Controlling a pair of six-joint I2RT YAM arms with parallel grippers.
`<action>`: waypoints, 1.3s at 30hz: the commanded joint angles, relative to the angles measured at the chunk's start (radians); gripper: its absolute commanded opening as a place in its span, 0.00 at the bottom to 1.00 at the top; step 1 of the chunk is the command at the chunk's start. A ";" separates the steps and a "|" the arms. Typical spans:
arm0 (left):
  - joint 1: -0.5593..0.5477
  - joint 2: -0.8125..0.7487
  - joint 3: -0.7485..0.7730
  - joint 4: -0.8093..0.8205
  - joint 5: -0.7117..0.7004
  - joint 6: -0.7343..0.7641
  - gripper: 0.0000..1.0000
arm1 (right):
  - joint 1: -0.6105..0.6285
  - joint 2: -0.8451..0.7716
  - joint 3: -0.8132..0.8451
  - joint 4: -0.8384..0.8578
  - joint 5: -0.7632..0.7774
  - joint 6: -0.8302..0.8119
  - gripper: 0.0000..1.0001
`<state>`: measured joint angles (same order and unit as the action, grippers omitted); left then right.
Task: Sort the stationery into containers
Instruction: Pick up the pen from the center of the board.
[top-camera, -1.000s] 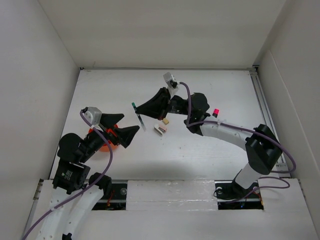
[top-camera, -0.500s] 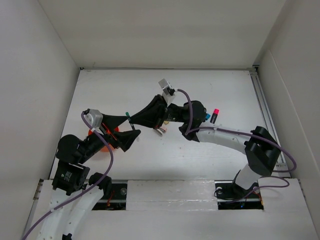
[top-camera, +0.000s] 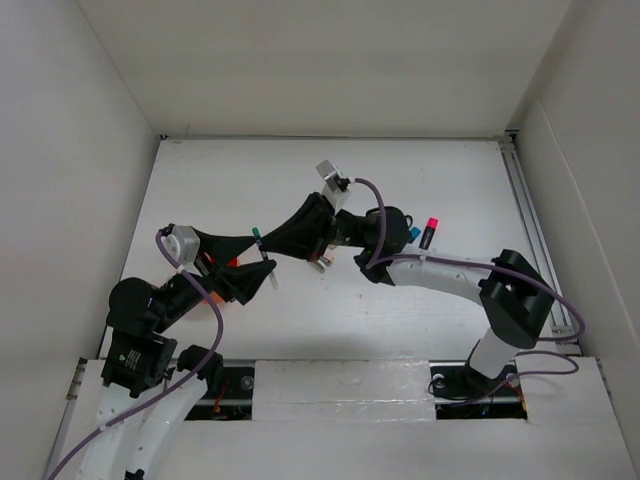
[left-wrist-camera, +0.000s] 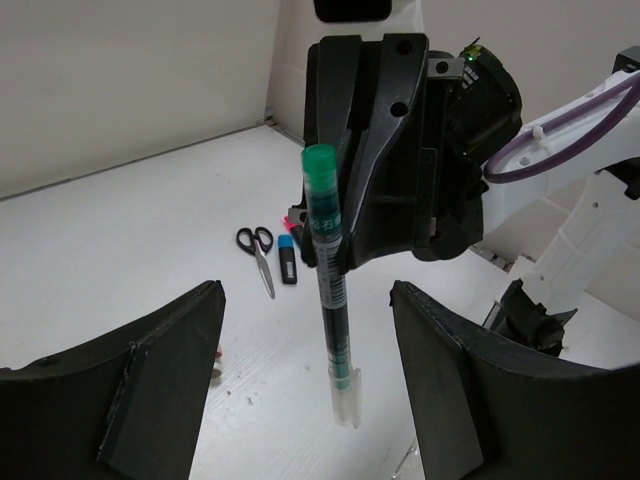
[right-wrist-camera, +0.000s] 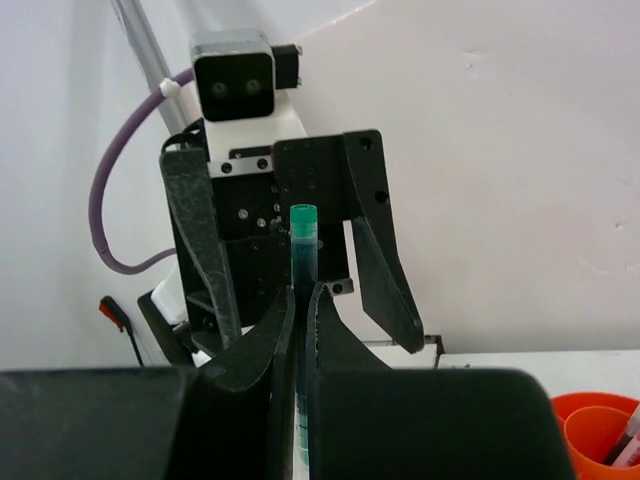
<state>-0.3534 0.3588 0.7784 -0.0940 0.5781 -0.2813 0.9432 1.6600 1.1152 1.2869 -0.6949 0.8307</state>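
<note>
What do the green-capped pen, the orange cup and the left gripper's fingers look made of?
The green-capped pen: likely plastic, with a glossy green cap and a barrel that is clear at its lower end.
The orange cup: probably plastic, smooth and evenly coloured with a slight sheen.
The left gripper's fingers: matte black with flat faceted faces, probably moulded or printed plastic.

Bright, even white light fills all three views. Soft grey shadows lie on the table. In the right wrist view, the nearest fingers look dark and slightly blurred.

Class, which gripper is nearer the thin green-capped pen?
Right: the right gripper clamps the thin green-capped pen; the left gripper is open, fingers either side, not touching.
</note>
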 joint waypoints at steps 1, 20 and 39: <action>-0.006 -0.012 -0.004 0.053 0.008 0.010 0.63 | 0.011 0.018 0.012 0.153 0.000 0.037 0.00; -0.006 0.006 -0.004 0.053 0.048 0.010 0.64 | 0.020 0.058 0.040 0.273 -0.009 0.117 0.00; -0.006 0.016 -0.004 0.062 0.112 0.019 0.53 | 0.029 0.049 0.067 0.330 -0.018 0.172 0.00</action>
<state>-0.3534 0.3664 0.7784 -0.0933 0.6605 -0.2691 0.9607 1.7184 1.1347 1.2915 -0.7010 0.9768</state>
